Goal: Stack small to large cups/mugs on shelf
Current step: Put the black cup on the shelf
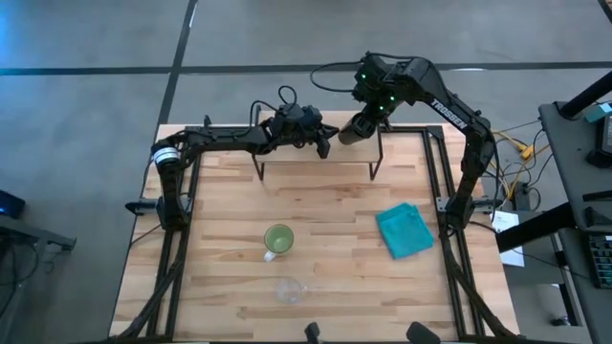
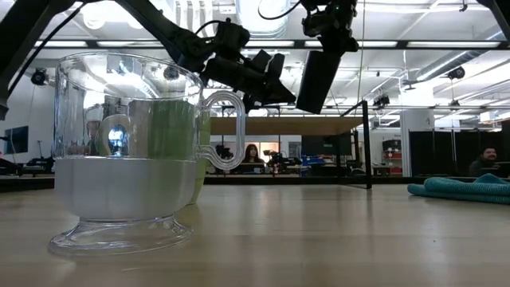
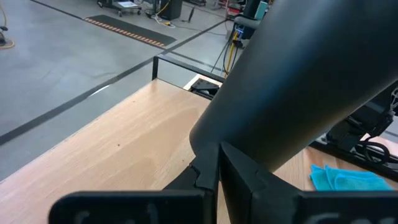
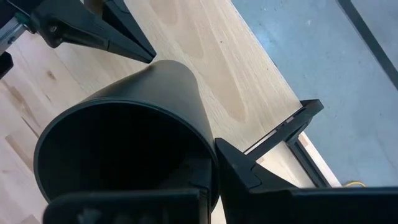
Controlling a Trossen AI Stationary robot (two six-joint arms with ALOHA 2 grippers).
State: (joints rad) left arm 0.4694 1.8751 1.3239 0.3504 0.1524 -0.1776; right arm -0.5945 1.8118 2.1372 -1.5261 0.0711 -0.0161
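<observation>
My right gripper (image 1: pixel 375 103) is shut on the tall black cup (image 1: pixel 352 130), which hangs tilted above the right part of the light-wood shelf (image 1: pixel 344 155). In the low view the cup (image 2: pixel 316 80) is clear of the shelf board (image 2: pixel 303 125). My left gripper (image 1: pixel 323 143) is shut and hovers over the shelf, its fingertips (image 2: pixel 285 93) close beside the cup's lower wall. The green mug (image 1: pixel 278 239) stands on the table, and the clear glass cup (image 1: pixel 290 290) stands nearer the front edge. My right gripper holds the black cup by its rim (image 4: pixel 208 152), one finger inside the cup and one finger (image 4: pixel 249 168) outside the wall. The fingers come from above, slanting down. The cup hangs below them, tilted, mouth up, clear of the shelf. My left gripper's tips are next to the cup's side (image 3: pixel 249 118); I cannot tell whether they touch.
A teal folded cloth (image 1: pixel 404 230) lies on the table's right part. The shelf's thin black legs (image 1: pixel 375 172) stand at the far middle. Black frame rails run along the table's left and right edges. People sit in the room far behind the table.
</observation>
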